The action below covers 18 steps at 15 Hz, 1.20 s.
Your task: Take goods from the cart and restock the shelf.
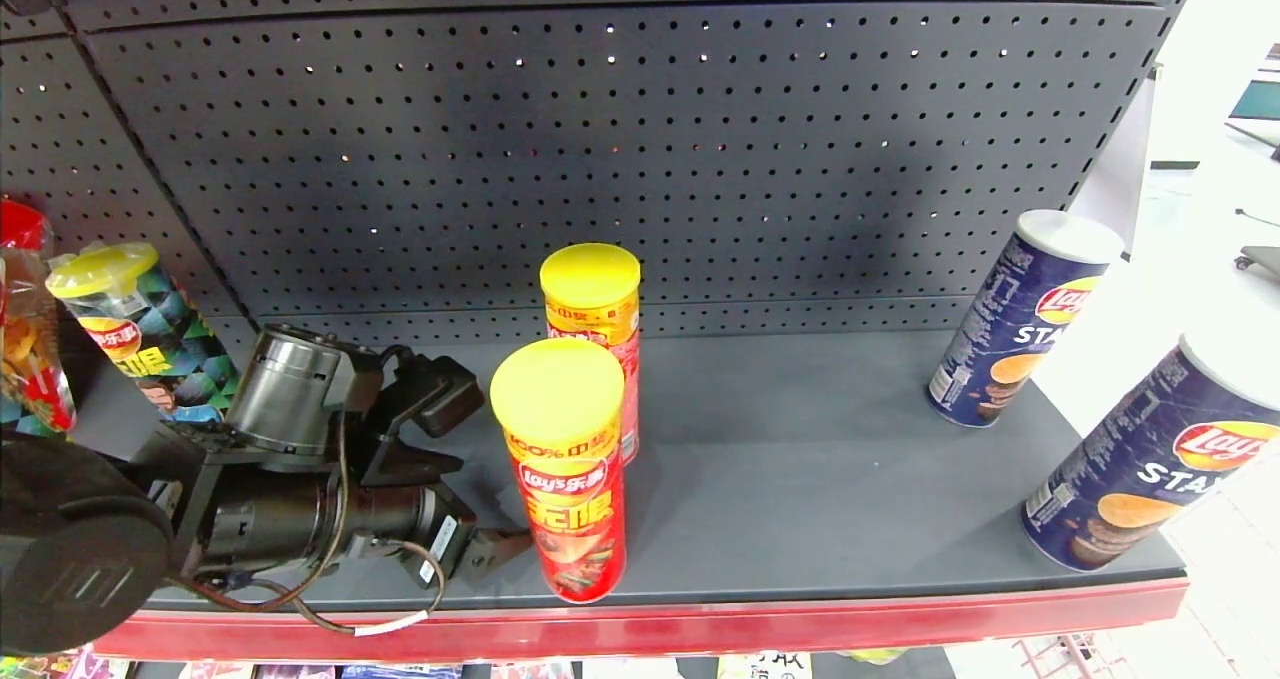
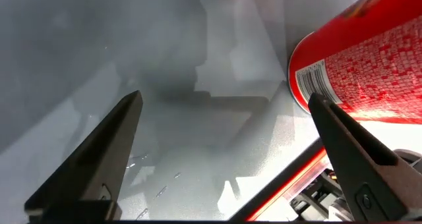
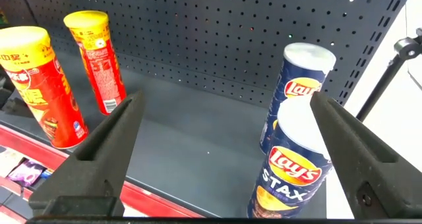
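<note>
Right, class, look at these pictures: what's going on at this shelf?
A robot is stocking a shop shelf with snack cans. Its left gripper is open and empty, low over the shelf's front edge beside the front red can, which stands upright. The rear red can stands behind it. At the shelf's right end stand the rear blue can and the front blue can. The right gripper is open too, holding nothing, held back from the shelf.

front blue can point(image 1: 1150, 479) cut by right edge, snack bag point(image 1: 30, 359) cropped at left
</note>
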Motion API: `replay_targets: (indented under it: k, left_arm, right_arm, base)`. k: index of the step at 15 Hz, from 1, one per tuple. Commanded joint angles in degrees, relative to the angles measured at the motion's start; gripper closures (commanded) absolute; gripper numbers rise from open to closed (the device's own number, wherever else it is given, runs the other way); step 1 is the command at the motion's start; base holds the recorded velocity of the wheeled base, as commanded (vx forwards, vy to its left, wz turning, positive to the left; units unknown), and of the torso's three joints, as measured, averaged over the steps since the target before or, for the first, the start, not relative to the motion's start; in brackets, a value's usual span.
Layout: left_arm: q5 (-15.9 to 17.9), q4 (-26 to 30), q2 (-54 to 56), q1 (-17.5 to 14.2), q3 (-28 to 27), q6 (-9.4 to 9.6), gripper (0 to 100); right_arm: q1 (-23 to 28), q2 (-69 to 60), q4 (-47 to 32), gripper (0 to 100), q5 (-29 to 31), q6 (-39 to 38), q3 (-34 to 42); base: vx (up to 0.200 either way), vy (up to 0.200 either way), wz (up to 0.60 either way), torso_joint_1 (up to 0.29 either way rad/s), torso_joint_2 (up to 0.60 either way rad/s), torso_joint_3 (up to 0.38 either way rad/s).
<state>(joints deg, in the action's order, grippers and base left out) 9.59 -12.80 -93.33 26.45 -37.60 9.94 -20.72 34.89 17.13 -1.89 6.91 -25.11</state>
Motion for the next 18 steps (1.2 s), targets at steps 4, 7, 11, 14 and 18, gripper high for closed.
replay_targets:
  k: [4,7,11,14,18]
  left_arm:
    - [-0.1,0.14,4.03,-0.7,1.3,-0.27,0]
    - [-0.1,0.41,19.68,-5.62,7.54,-1.23,0]
    - [-0.01,10.6,43.85,-14.24,8.59,-2.46,0]
    - [-0.63,30.73,63.98,-15.29,7.98,-5.8,0]
    - [-6.69,42.33,79.18,-15.56,11.49,-8.35,0]
  right_arm:
    - [-0.02,0.35,-0.08,0,-0.04,-0.06,0.15]
    - [-0.02,0.35,-0.08,0,0.04,-0.58,2.35]
    - [0.95,-0.35,-0.08,0,0.22,-0.5,5.25]
    - [6.66,-2.55,-0.43,0,0.83,-0.58,5.25]
    - [14.4,-17.66,-26.0,0,0.83,-0.58,2.09]
  base:
    - [0.0,0.0,0.0,0.0,0.0,0.0]
    - [0.0,0.0,0.0,0.0,0.0,0.0]
    - [0.0,0.0,0.0,0.0,0.0,0.0]
    - [0.0,0.0,0.0,0.0,0.0,0.0]
    - [0.0,0.0,0.0,0.0,0.0,0.0]
